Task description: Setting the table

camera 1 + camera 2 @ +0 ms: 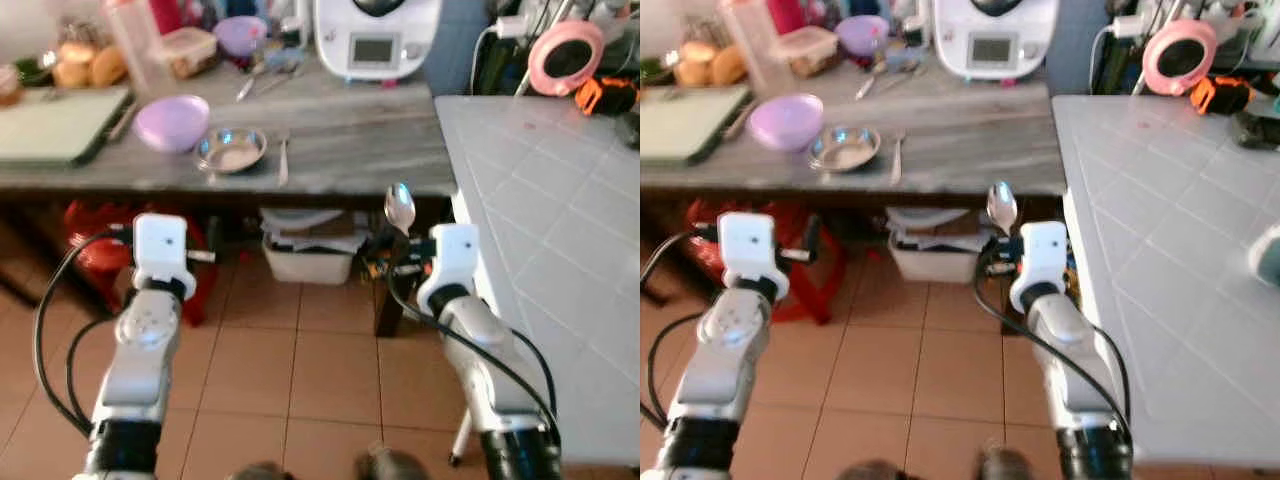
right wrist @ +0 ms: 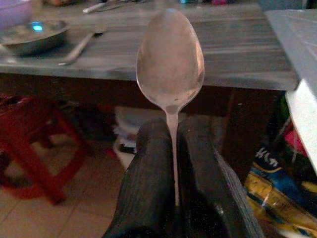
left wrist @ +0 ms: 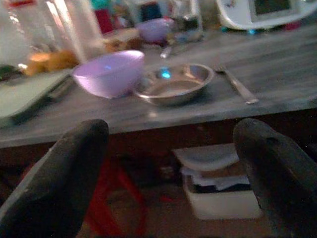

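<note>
A metal spoon (image 2: 170,57) stands upright, bowl end up, with my right gripper (image 2: 172,126) shut on its handle. Seen from the head, the spoon (image 1: 400,208) is just below the front edge of the grey wooden table (image 1: 360,140), near its right end. My left gripper (image 3: 173,144) is open with nothing between its fingers (image 3: 74,163), held in front of the table's edge. On the table lie a purple bowl (image 1: 172,122), a small steel dish (image 1: 231,150) and a fork (image 1: 284,160). A white tiled table (image 1: 560,200) stretches along my right.
A green cutting board (image 1: 55,125), bread rolls (image 1: 85,65), a white kitchen machine (image 1: 375,35) and containers stand further back. Under the table are a red stool (image 1: 95,245) and a white bin (image 1: 310,255). A pink ring (image 1: 565,55) lies beyond the white table.
</note>
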`<state>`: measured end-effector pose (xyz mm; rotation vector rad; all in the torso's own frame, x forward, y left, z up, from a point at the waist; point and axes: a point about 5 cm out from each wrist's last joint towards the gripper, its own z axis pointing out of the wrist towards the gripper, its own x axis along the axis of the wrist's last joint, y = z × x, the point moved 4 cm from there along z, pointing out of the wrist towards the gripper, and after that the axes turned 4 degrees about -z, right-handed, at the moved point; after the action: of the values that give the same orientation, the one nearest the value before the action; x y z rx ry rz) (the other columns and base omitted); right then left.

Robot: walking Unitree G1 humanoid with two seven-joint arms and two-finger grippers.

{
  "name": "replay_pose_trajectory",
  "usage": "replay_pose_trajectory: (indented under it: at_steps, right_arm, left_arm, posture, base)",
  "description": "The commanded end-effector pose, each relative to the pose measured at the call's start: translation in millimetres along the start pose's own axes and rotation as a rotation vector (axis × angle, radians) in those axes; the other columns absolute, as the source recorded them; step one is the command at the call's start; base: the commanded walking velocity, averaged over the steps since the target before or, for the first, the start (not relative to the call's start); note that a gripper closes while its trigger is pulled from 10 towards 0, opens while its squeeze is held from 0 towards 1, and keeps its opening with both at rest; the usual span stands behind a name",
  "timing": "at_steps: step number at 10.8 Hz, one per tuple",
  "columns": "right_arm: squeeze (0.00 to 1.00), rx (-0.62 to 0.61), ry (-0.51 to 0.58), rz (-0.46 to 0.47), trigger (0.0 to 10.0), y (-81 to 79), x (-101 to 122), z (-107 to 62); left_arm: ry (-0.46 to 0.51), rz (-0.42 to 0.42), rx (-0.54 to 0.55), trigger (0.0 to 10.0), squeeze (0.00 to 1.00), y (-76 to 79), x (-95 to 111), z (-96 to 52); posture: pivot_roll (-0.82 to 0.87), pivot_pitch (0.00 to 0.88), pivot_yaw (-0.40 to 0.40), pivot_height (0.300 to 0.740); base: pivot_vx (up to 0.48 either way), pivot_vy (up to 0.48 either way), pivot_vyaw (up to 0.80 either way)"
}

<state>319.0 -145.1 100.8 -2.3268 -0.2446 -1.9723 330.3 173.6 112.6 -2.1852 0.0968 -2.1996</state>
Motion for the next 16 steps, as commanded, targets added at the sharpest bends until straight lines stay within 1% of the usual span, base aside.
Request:
replay_pose_trajectory:
  at_steps: [1,3,5,6,7,10,11,12,13,14,15,16]
  right_arm:
    - [0.0,-0.002,0.032,-0.002,10.0,0.6,8.7,0.9]
    - [0.0,0.004,0.046,-0.032,10.0,-1.6,10.2,0.8]
    - [0.0,0.005,0.052,-0.039,10.0,-1.9,11.0,0.6]
    - [0.0,0.005,0.052,-0.039,10.0,-1.6,11.0,0.9]
    - [0.0,0.003,0.055,-0.039,10.0,-1.1,12.0,2.0]
    - [0.0,-0.001,0.059,-0.04,10.0,-1.4,12.6,4.1]
    - [0.0,-0.001,0.06,-0.041,10.0,-1.7,12.6,4.8]
    - [0.0,-0.002,0.064,-0.042,10.0,-1.8,13.2,5.3]
    - [0.0,-0.005,0.068,-0.044,10.0,-1.5,14.2,5.6]
    - [0.0,-0.019,0.078,-0.05,10.0,0.7,16.2,5.4]
    - [0.0,-0.06,0.089,-0.054,10.0,8.0,18.6,4.3]
    - [0.0,-0.141,0.089,-0.05,10.0,24.4,19.6,2.5]
  left_arm:
    - [0.014,0.026,0.02,10.0,0.0,-7.8,4.0,-0.3]
    - [0.023,0.035,0.013,10.0,0.0,-5.8,5.2,0.1]
    - [0.035,0.041,0.013,10.0,0.0,-3.5,7.8,0.8]
    - [0.033,0.026,0.009,10.0,0.0,-1.2,7.8,0.6]
    - [0.044,0.035,-0.013,10.0,0.0,6.2,9.0,-2.8]
    - [0.052,0.034,-0.025,10.0,0.0,11.6,8.9,-11.2]
    - [0.075,-0.007,-0.021,10.0,0.0,11.4,12.9,-13.6]
    - [0.088,-0.019,-0.024,10.0,0.0,11.1,16.2,-17.4]
    - [0.085,-0.019,-0.037,10.0,0.0,11.8,15.6,-25.7]
    - [0.088,-0.007,-0.05,10.0,0.0,12.6,15.8,-35.8]
    - [0.083,0.005,-0.058,10.0,0.0,12.8,14.8,-41.5]
    - [0.078,0.008,-0.057,10.0,0.0,11.7,14.2,-45.5]
  posture:
    - [0.0,0.0,0.051,0.74]
    - [0.0,0.0,0.054,0.74]
    - [0.0,0.0,0.055,0.74]
    - [0.0,0.0,0.054,0.74]
    - [0.0,0.0,0.055,0.74]
    - [0.01,0.0,0.055,0.74]
    - [0.01,0.0,0.055,0.74]
    - [0.01,0.0,0.055,0.74]
    - [0.02,0.0,0.053,0.74]
    - [0.02,0.0,0.05,0.74]
    - [0.03,0.0,0.047,0.74]
    - [0.04,0.0,0.043,0.74]
  base:
    - [0.33,0.349,0.0]
    - [0.332,0.347,0.0]
    - [0.334,0.347,0.0]
    - [0.337,0.341,0.0]
    - [0.409,0.247,0.0]
    - [0.463,0.0,0.0]
    - [0.0,0.0,0.0]
    - [0.0,0.0,0.0]
    - [0.0,0.0,0.0]
    - [0.0,0.0,0.0]
    - [0.0,0.0,0.0]
    - [0.0,0.0,0.0]
